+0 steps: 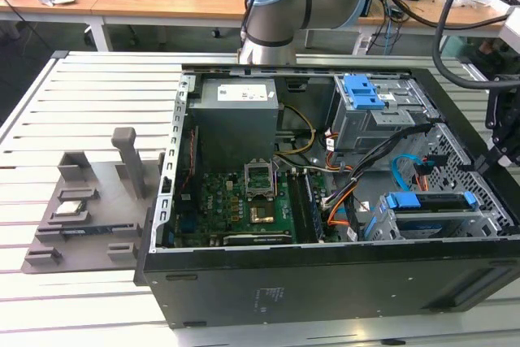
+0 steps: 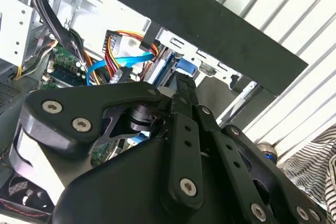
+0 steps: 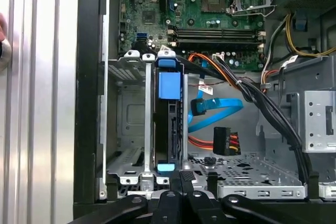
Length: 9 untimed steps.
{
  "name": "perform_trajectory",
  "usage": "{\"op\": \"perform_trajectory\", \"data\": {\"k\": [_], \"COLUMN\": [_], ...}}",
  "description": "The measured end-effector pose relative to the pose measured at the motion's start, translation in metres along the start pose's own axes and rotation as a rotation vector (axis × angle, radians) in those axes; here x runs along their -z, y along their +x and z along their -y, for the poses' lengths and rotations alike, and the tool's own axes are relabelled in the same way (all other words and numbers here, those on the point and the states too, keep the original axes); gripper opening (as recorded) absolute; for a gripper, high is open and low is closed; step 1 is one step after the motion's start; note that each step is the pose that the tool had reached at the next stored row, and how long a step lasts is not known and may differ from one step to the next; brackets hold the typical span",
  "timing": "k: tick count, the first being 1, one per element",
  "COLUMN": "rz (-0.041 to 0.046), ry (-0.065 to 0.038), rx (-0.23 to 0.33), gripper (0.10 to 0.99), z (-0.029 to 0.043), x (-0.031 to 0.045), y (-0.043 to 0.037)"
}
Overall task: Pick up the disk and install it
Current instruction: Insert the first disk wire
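The disk (image 3: 169,124) stands on edge in a slot of the metal drive cage (image 3: 128,124), inside the open computer case (image 1: 325,282). Blue plastic rails run along its edges. In the exterior view its blue rails (image 1: 431,201) lie across the cage at the case's front corner, on the exterior view's right. My gripper (image 3: 185,178) hovers just off the disk's end, with its black fingers drawn together and nothing between them. In the second wrist view the gripper (image 2: 181,85) points toward the blue rail (image 2: 185,66). In the exterior view the gripper (image 1: 500,140) hangs at the case's right wall.
A blue data cable (image 3: 218,111), orange-red power leads (image 3: 220,142) and a black cable bundle (image 3: 268,108) run beside the cage. The motherboard (image 1: 244,205), power supply (image 1: 236,123) and upper bay (image 1: 374,111) fill the case. A grey fixture (image 1: 85,209) sits on the slatted table. Striped fabric (image 2: 315,182) lies nearby.
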<state>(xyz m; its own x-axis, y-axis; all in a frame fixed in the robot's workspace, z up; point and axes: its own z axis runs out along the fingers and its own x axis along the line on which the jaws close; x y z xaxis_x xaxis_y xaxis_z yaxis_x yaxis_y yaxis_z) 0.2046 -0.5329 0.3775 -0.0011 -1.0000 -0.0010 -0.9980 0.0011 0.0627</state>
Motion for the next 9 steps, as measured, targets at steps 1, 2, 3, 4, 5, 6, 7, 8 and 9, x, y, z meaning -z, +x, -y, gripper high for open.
{"op": "perform_trajectory", "data": {"k": [1,2,3,4,5,6,7,8,9], "rz": [0.0001,0.0001,-0.0001,0.0,0.0001,0.0001,0.0001,0.0,0.0], "ry": [0.0,0.0,0.0,0.0,0.0,0.0,0.0,0.0,0.0], "rx": [0.0,0.0,0.0,0.0,0.0,0.0,0.0,0.0,0.0], "gripper": [0.106,0.106,0.106,0.106,0.106,0.106,0.106,0.106,0.106], "z": [0.0,-0.0013,-0.0033,-0.0064,-0.0102,-0.0124,-0.0143,-0.0149,-0.015], "x": [-0.0006,-0.0021,-0.0027,-0.0033,-0.0041,-0.0045,-0.0048,-0.0049,-0.0049], "y": [-0.0013,-0.0039,-0.0048,-0.0056,-0.0068,-0.0079,-0.0098,-0.0114,-0.0133]}}
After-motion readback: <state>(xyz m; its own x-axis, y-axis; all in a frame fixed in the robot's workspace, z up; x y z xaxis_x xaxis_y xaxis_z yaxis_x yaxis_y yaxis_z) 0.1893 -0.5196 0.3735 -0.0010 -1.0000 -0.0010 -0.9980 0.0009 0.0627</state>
